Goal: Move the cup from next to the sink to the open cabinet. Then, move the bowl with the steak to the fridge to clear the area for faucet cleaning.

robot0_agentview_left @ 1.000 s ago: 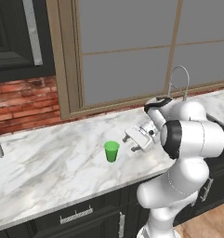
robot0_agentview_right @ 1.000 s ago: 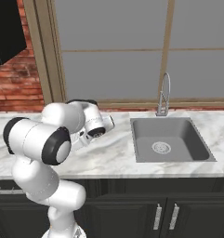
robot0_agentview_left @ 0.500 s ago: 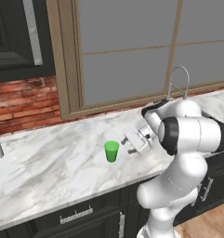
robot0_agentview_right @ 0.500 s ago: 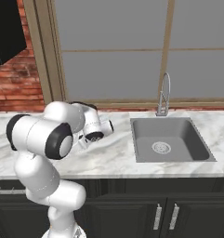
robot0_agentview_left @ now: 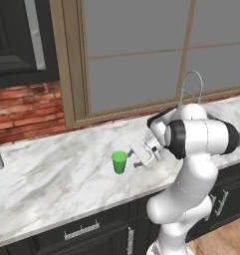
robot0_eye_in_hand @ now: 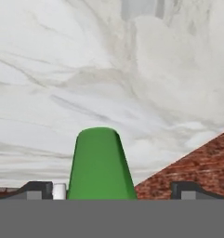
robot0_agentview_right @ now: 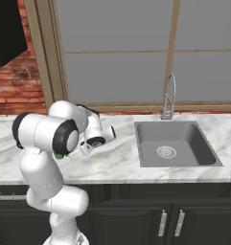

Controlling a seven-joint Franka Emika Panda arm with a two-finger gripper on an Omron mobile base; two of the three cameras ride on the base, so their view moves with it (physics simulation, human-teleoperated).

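A: Where do we stand? The cup [robot0_agentview_left: 119, 162] sits upright on the bench [robot0_agentview_left: 52, 174], well left of the sink [robot0_agentview_right: 177, 143]

B: Nothing moved yet. Our gripper [robot0_agentview_left: 136, 156] is spread wide just beside the cup, not pinching it. Cabinet trip and bowl step both remain

White marble countertop [robot0_agentview_left: 52, 184]; red brick wall [robot0_agentview_left: 27, 107]; brown-framed window [robot0_agentview_right: 117, 52] behind.

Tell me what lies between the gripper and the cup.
Nothing: in the left base view only bare marble countertop separates the open gripper from the cup.
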